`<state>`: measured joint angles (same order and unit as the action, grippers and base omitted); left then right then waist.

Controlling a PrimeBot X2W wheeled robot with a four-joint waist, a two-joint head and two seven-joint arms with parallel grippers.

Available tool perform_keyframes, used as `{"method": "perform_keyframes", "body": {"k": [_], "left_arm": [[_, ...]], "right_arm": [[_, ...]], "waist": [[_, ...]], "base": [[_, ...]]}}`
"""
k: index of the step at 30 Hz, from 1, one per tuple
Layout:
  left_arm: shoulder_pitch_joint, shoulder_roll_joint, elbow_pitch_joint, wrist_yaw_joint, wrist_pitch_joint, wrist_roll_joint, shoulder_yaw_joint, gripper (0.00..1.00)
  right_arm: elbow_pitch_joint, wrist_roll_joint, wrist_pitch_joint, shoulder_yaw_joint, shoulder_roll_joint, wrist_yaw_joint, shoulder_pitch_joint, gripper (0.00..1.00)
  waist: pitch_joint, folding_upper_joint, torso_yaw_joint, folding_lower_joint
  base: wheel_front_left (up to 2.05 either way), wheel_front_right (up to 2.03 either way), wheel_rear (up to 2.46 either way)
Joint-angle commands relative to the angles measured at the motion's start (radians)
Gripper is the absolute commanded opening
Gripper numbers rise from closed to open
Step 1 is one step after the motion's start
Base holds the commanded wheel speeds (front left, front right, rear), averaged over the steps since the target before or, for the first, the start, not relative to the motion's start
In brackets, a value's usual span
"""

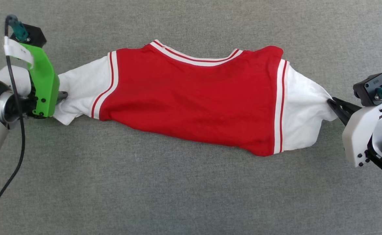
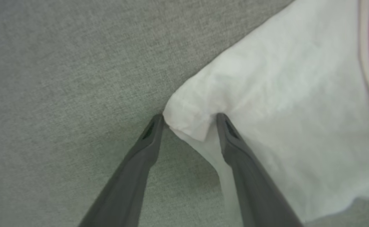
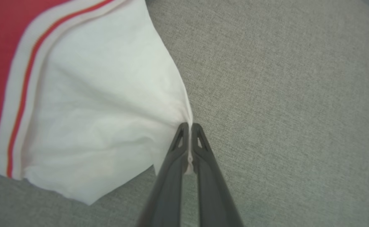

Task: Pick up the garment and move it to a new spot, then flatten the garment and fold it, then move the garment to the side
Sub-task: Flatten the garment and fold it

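The garment (image 1: pixel 191 98) lies stretched sideways on the grey cloth surface, red body in the middle, a white sleeve at each end, striped collar at the far edge. My left gripper (image 1: pixel 62 95) is at the tip of the left sleeve. In the left wrist view its fingers (image 2: pixel 154 135) stand apart, open, with the sleeve's folded edge (image 2: pixel 190 121) between the tips. My right gripper (image 1: pixel 331 102) is shut on the right sleeve's tip; in the right wrist view a thin pinch of white cloth (image 3: pixel 93 110) runs between the closed fingers (image 3: pixel 203 151). The chest print is hidden.
Grey woven fabric surface (image 1: pixel 191 195) spreads all around the shirt, with wide room in front and behind. A black cable (image 1: pixel 18 137) hangs from the left arm beside its green wrist bracket (image 1: pixel 44 81).
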<state>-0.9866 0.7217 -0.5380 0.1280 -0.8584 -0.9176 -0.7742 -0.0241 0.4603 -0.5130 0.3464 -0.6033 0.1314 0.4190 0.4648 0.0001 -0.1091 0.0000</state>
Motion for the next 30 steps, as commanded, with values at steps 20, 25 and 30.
{"method": "perform_keyframes", "body": {"k": [20,25,30], "left_arm": [[-0.024,0.074,0.157,0.003,0.554,0.041,-0.115,0.00],[-0.062,0.101,0.254,-0.015,0.585,0.062,-0.089,0.00],[-0.124,0.105,0.330,-0.045,0.606,0.077,-0.050,0.00]], "right_arm": [[0.029,0.046,0.183,-0.093,-0.062,-0.001,0.017,0.00],[0.001,0.028,0.201,-0.124,-0.067,-0.001,0.066,0.00],[-0.021,-0.004,0.200,-0.151,-0.050,-0.001,0.163,0.00]], "waist": [[-0.294,-0.0001,0.121,0.0000],[-0.308,-0.0001,0.127,0.0000],[-0.287,-0.0001,0.124,0.0000]], "base": [[0.00,0.00,0.00],[0.00,0.00,0.00],[0.00,0.00,0.00]]}}
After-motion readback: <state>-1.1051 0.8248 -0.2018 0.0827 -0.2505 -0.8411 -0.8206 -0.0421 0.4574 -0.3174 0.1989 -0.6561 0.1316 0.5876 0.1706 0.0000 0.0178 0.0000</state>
